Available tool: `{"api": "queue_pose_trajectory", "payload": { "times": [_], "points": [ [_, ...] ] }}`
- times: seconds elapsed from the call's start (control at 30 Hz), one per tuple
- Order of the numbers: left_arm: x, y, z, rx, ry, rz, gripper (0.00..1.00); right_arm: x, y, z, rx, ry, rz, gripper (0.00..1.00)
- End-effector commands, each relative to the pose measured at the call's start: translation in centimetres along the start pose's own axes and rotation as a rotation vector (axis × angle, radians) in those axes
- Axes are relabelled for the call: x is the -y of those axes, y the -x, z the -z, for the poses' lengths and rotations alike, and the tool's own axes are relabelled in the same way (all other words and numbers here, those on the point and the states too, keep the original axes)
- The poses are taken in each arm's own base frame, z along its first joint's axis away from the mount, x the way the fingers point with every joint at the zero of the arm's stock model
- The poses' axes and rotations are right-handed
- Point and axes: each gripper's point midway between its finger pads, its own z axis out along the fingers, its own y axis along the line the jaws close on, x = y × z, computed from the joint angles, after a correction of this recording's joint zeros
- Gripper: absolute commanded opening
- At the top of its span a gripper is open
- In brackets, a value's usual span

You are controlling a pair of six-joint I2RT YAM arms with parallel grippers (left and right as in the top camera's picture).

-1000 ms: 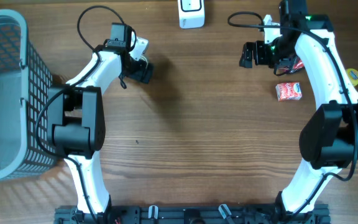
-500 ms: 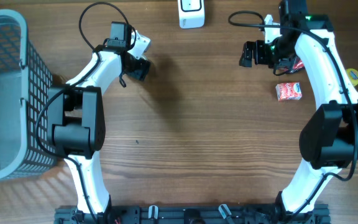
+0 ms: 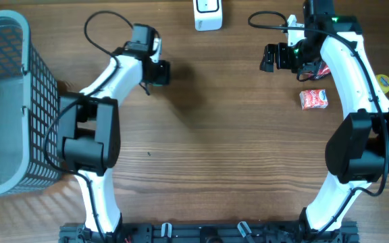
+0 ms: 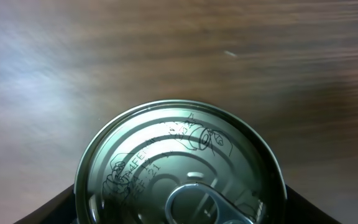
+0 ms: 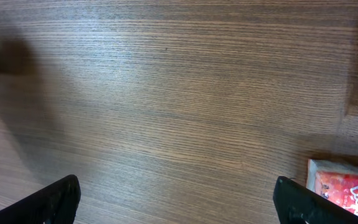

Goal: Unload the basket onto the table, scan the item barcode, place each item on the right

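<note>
Left hand [image 3: 159, 71]: closed on a metal can [image 4: 179, 162]; the dark fingers [image 4: 48, 208] stand against its rim on both sides.
Can: between the fingers of the left hand, with the pull-tab lid facing the wrist camera. It is sharp while the counter [image 3: 215, 148] below it is blurred, so I judge that it is carried by the hand.
Barcode: not visible; only the lid shows, and the side wall is hidden.
Right hand [image 3: 270, 58]: wide open, with nothing between its fingers, only bare wood under it.
Scanner [image 3: 208, 13]: the white device, I think; it is ahead of the left hand and a little to its right, not yet near.
Other things: a red packet [image 3: 313, 99] lies just behind the right hand on its right side; a grey basket [image 3: 19, 40] stands well to the left of the left hand.
Step in hand: the can is grasped and still low over the table, as I judge.
Next move: bring the can in front of the scanner and turn it so that the side with the barcode faces the window. The grip must stay firm, because a smooth round can slips easily.
</note>
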Motion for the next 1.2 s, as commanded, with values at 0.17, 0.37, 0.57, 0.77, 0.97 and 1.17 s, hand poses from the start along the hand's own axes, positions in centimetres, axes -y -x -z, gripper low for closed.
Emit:
{"api": "queue_pose_trajectory", "payload": {
  "times": [0.17,0.37,0.57,0.77,0.97,1.17],
  "points": [
    [9.0,-9.1,-0.8,-0.266,-0.001,0.422,0.68,-0.4,-0.1,-0.1,-0.008,0.017,-0.011,1.0],
    [15.9,-13.4,-0.1,-0.306,-0.005,0.435,0.75,-0.1,-0.6,-0.1,-0.028,0.0,-0.014,1.0],
    [20.5,-16.3,0.4,-0.289,-0.011,0.436,0.88,1.0,-1.9,0.0,-0.083,-0.062,0.018,1.0],
    [19.6,-15.5,0.2,-0.261,0.007,0.455,1.0,1.5,-2.0,0.0,-0.087,-0.09,0.022,1.0],
    [19.3,-14.5,0.5,-0.245,-0.027,0.332,1.0,2.9,-1.1,0.3,-0.048,-0.11,-0.011,1.0],
    [18.6,-11.3,3.6,-0.163,-0.101,0.097,1.0,5.3,-0.8,0.9,-0.022,-0.121,-0.129,1.0]
  ]
}}
